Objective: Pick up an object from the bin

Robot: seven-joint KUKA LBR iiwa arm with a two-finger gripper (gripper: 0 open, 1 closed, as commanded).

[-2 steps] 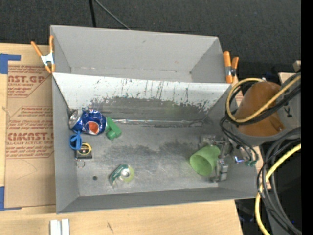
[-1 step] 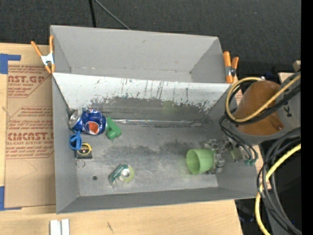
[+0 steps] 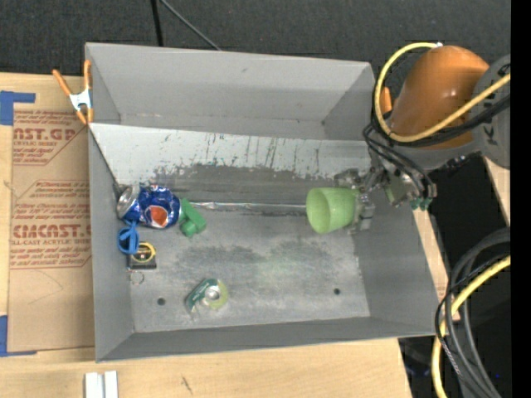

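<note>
Gripper [image 3: 363, 205] low at the right end of the bin [image 3: 224, 81], close to the right wall, under the arm's orange cover. Cannot tell whether it is apart, together or clamped on anything. Its tip touches the right end of a pale green plastic cup [image 3: 329, 210].

Cup lies on its side on the floor, right of centre, near the foot of the back slope.

Other contents, all well apart from the gripper:
- crushed blue can [image 3: 153, 207], far left
- small green block [image 3: 192, 222], just beside the can on its right
- blue clip [image 3: 127, 240], below the can
- small black and yellow piece [image 3: 143, 255], touching the clip
- green and white bit [image 3: 207, 295], near the front wall, left of centre
</note>
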